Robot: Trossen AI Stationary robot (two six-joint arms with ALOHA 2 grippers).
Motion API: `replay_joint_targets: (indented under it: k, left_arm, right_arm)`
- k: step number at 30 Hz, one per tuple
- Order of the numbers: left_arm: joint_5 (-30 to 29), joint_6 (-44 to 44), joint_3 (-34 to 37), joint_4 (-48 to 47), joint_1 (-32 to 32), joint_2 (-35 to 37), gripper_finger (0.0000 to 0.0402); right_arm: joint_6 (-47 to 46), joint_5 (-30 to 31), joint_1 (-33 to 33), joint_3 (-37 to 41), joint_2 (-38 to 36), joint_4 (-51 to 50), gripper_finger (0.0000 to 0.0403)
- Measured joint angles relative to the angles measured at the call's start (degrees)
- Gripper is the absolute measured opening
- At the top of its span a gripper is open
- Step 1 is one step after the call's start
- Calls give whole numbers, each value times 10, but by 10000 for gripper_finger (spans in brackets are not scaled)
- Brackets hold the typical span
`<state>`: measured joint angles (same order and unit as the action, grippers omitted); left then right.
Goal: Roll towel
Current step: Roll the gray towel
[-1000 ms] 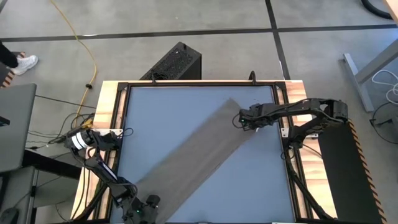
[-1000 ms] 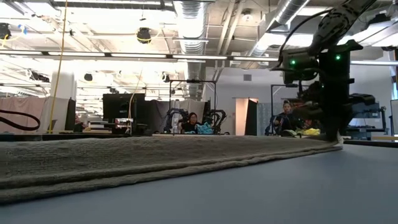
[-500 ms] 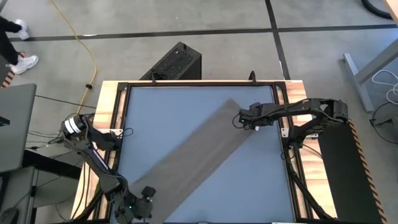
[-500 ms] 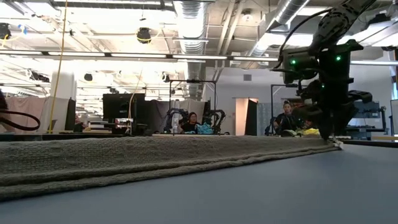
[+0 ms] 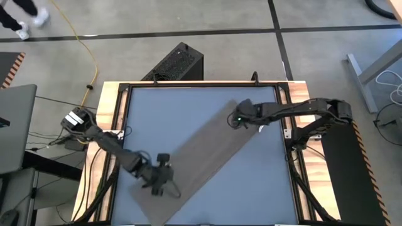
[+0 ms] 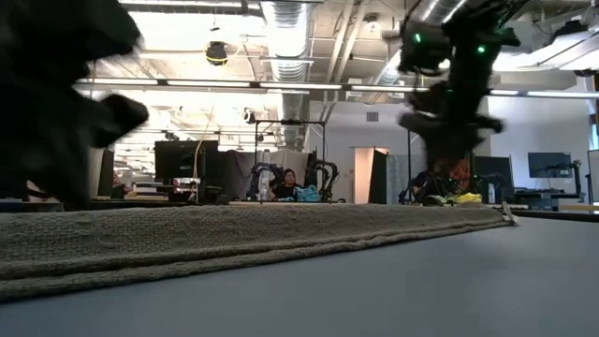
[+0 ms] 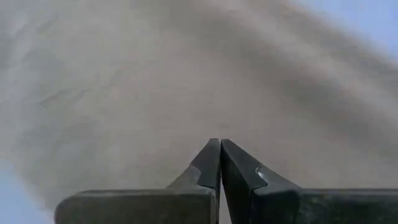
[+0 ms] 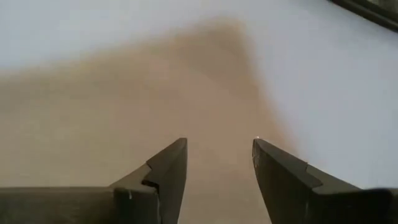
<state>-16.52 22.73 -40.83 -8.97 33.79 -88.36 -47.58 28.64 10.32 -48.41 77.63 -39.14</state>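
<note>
Towel (image 5: 201, 157) lies flat, unrolled, diagonal on your surface (image 5: 163, 113); left gripper (image 5: 164, 182) at seven o'clock, fingers pressed together; right gripper (image 5: 235, 117) at two o'clock, fingers spread. Next: pinch an end.

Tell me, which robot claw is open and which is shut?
The right gripper, over the towel's far end, is open, its two fingers apart. The left gripper, above the near end, is shut tight.

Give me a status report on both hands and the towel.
Left hand shut, over the towel's near end. Right hand open, empty, above the far end. Towel flat, unrolled, diagonal on table. Nothing in the way.
</note>
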Motion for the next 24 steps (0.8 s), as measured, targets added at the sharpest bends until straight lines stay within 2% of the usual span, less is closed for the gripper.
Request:
replay_joint_targets:
  k: [3,7,13,16,20,24]
  left_arm:
    - [20,-30,29,27,-52,0,0]
    - [45,-45,59,51,-107,2,0]
    - [41,-45,76,39,-159,3,0]
    - [14,-47,76,23,-175,3,0]
    - [-36,-50,68,-38,-200,9,0]
    - [-71,-89,49,-109,-218,41,0]
  right_arm:
    - [58,-6,-5,26,24,164,203]
    - [102,-12,22,46,73,275,195]
    - [132,-25,85,46,163,318,190]
    - [132,-19,114,44,202,334,189]
    - [129,34,127,44,226,340,189]
    - [143,80,127,47,208,343,189]
